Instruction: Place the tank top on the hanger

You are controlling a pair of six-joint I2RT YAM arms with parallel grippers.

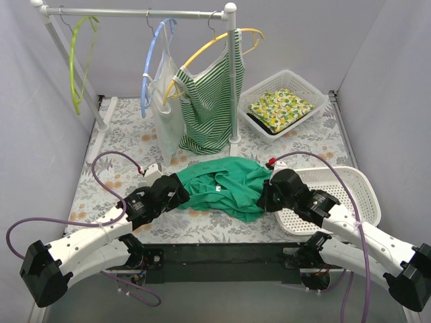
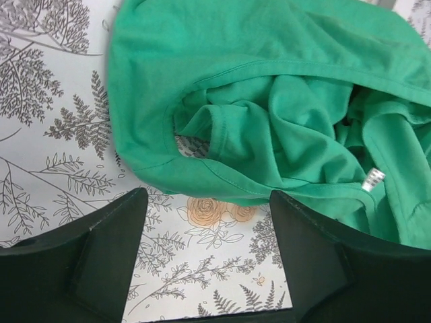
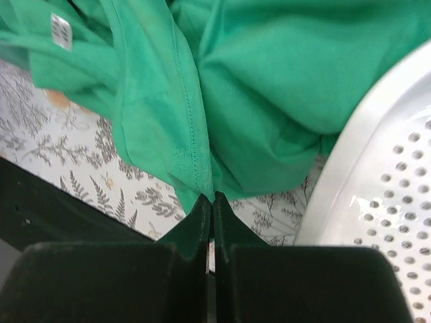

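Note:
The emerald-green tank top (image 1: pixel 225 185) lies crumpled on the floral table between my two grippers. In the left wrist view the tank top (image 2: pixel 269 101) fills the upper part, with a white label at its right. My left gripper (image 2: pixel 205 229) is open, its jaws wide apart over bare table just short of the fabric's hem. My right gripper (image 3: pixel 213 202) is shut on a hemmed edge of the tank top (image 3: pixel 269 87), at its right side beside the white basket. The lime hanger (image 1: pixel 79 60) hangs empty at the left end of the rail.
A white rail (image 1: pixel 135 11) at the back carries a light-blue hanger (image 1: pixel 153 64) with a white top and a yellow hanger (image 1: pixel 215 44) with a striped top (image 1: pixel 210 101). A white basket (image 1: pixel 337 195) sits right of the tank top; another basket (image 1: pixel 283 101) holds patterned cloth.

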